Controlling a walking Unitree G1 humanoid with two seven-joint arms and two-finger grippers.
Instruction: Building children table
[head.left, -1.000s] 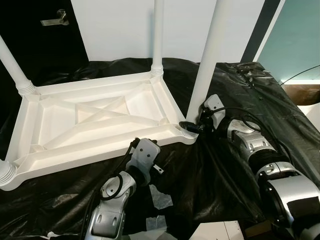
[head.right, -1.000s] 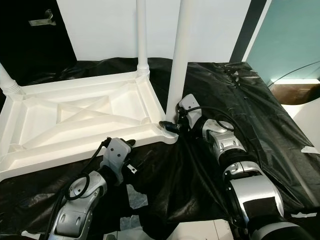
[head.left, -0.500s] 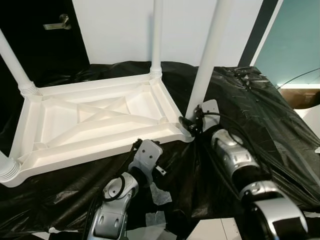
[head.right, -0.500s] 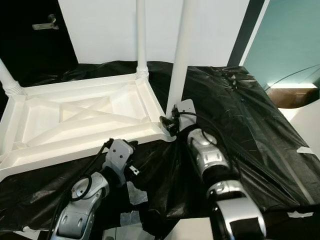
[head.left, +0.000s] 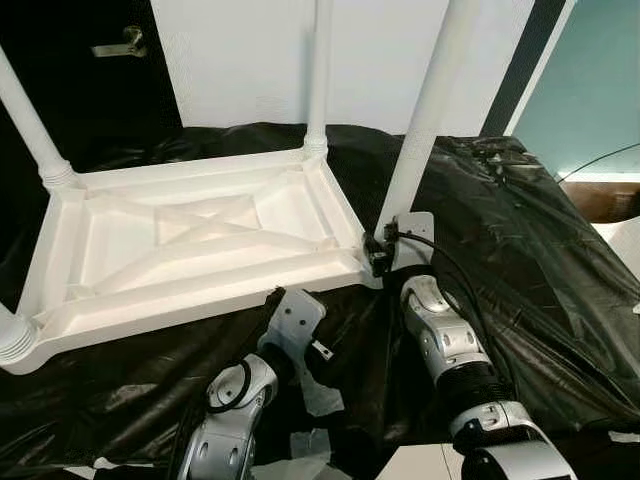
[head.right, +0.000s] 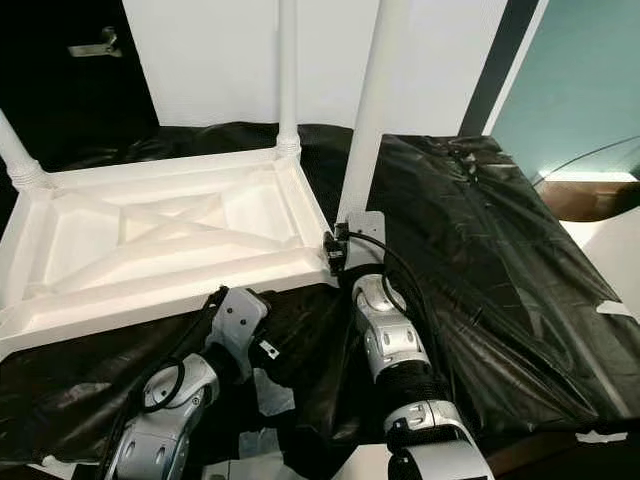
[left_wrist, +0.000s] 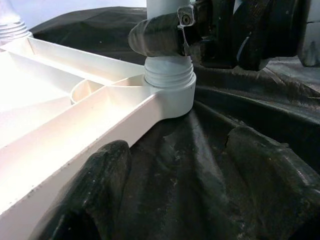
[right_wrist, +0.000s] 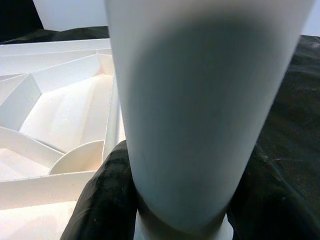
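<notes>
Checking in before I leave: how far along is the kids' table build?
The upside-down table top has legs standing at all four corners. In hand: the right gripper is clamped on the near right leg just above its socket. The left gripper rests open beside that corner. Left: flipping the table upright.

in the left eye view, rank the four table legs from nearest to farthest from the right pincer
1. Near right leg: the right pincer is clamped round its base.
2. Far right leg: behind it, at the table's back right corner.
3. Near left leg: at the table's front left corner, across its long side.
4. Far left leg: at the diagonally opposite corner.
</notes>
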